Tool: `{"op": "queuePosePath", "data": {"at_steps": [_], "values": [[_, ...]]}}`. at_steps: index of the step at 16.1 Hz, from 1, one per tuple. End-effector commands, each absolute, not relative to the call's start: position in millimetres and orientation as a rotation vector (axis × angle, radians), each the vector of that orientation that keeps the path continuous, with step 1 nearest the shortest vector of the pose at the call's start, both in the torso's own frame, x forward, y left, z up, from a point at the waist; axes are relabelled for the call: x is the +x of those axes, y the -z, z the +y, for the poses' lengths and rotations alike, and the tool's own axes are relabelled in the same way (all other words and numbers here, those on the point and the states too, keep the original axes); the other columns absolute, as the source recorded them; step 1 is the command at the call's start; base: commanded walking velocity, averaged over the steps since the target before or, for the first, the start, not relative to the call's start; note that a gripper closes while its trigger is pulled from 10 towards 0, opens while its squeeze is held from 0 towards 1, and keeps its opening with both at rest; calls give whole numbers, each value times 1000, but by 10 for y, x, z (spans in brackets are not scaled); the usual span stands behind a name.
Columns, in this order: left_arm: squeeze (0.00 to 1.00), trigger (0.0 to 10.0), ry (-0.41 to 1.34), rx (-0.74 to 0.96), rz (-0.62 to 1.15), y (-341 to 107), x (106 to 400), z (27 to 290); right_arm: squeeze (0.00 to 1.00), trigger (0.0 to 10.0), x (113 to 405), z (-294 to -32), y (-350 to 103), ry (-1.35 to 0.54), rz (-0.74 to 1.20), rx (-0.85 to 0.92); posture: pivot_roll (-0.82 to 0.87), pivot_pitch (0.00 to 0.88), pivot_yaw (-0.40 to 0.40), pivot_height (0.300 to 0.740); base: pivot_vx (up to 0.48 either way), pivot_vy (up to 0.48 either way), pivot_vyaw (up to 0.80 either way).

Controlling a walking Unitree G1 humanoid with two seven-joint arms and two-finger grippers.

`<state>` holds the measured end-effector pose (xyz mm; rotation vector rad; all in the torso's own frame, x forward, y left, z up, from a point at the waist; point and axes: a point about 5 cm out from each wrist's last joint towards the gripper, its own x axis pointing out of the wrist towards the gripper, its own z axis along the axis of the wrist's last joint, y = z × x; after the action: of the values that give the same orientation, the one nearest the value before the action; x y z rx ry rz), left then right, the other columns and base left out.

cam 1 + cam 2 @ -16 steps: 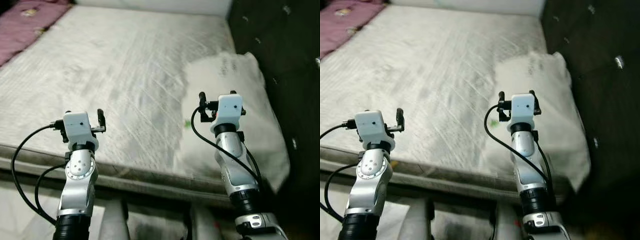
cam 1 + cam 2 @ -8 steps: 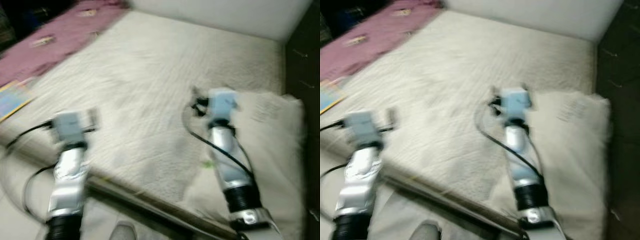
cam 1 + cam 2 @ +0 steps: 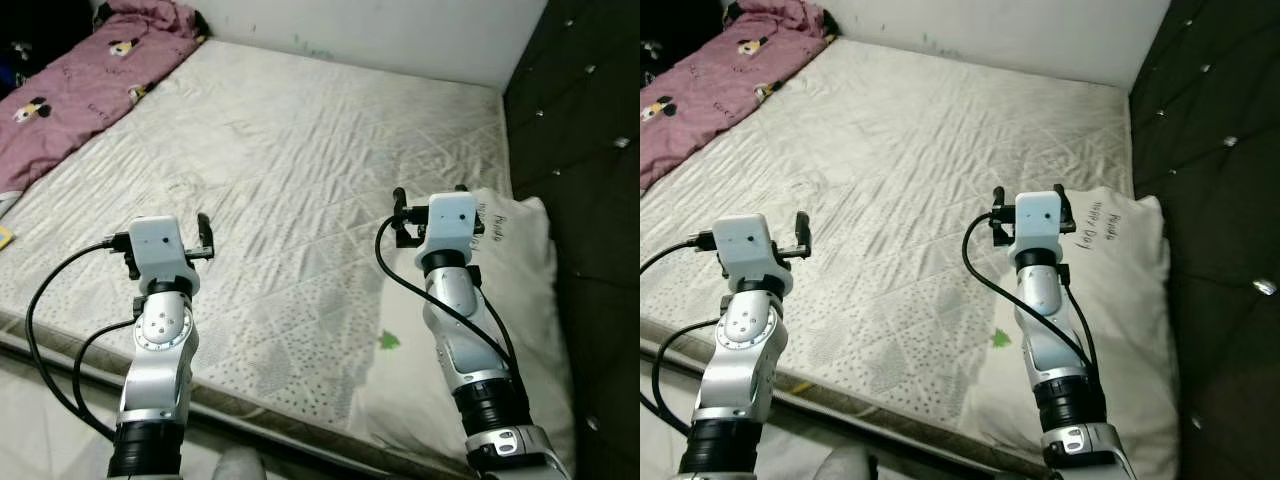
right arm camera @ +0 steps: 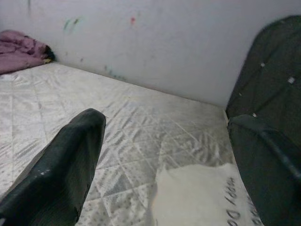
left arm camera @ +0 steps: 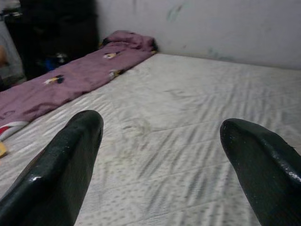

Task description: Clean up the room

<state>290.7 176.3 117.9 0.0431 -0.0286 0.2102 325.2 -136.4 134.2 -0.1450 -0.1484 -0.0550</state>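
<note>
- Hovering nearest the robot: left gripper [image 3: 204, 237] raised over the near part of the mattress [image 3: 300, 170], fingers spread w/ a wide gap in the left wrist view, holding nothing.
- Right gripper [image 3: 428, 212] up at about the same height, well above the left edge of the white pillow [image 3: 520, 300]; fingers also apart, nothing held.
- Pillow lies on the mattress's right side, against the dark tufted headboard [image 3: 590, 130]; printed lettering on its top, small green bit [image 3: 388, 341] on its near part – can't tell what that is.
- Far left: purple blanket [image 3: 80, 90] bunched along the mattress edge up to the wall corner – prob. the thing left to tidy, well apart from both grippers.
- Yellow scrap [image 3: 4, 237] at the left edge, too cut off to ID.
- Risks (my guess): blanket is out of reach from here, so stretching for it w/o stepping round could tip the robot's balance; cloth may slip or drag if pinched at a thin fold; right arm's loose cable could snag the pillow.
</note>
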Motion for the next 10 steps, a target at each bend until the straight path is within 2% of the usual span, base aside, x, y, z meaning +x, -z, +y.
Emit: {"op": "queuePosePath", "data": {"at_steps": [1,6,10], "values": [[0,10000,-172,25,-13,-1163,2930,1693,0,10000,3264,-1457,-1310,91,-121,-132,100,0,10,740,0,0,-800],[0,10000,-150,-17,-2,-1150,2925,1662,0,10000,3281,-1439,-1317,78,-131,-144,103,0,7,740,0,0,-800],[0,10000,-128,-24,-9,-1154,2925,1634,0,10000,3283,-1399,-1329,54,-144,-144,107,0,0,740,0,0,0]]}}
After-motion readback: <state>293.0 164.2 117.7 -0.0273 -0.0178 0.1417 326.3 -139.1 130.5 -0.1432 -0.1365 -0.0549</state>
